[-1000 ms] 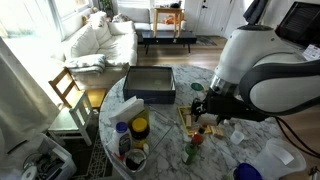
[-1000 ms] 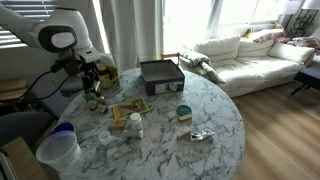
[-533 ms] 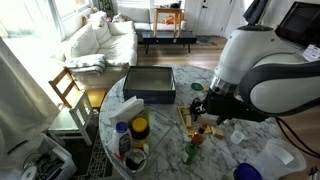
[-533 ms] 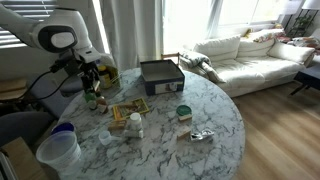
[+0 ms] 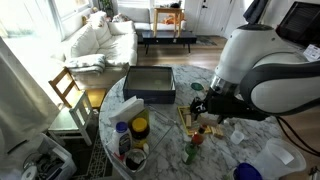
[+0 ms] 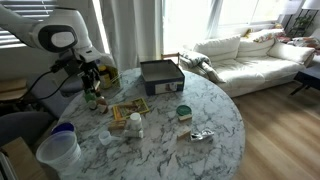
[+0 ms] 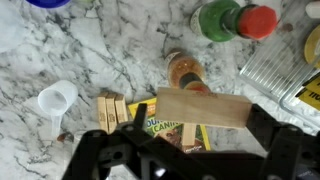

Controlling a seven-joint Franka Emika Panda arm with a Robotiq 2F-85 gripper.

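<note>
Seemingly, only the gripper's fingers are moving, opening wider. Against the frames from 1 s and 0.5 s ago, the gripper is staying put above the marble table, and every item is keeping its place.

In the wrist view the gripper is coming in from 6 o'clock with its fingers set well apart. A long wooden block is lying crosswise between them. The finger at 3 o'clock is appearing to touch the block's end. A sliver of the dog booklet is showing between the block and the finger at 9 o'clock, so I cannot tell whether the block is being clamped or merely hovered over.

An amber bottle is standing at the block's 12 o'clock, and a green bottle with a red cap at 1 o'clock. A row of small wooden pieces is lying just beside the booklet at 9 o'clock, with a white scoop farther out the same way.
</note>
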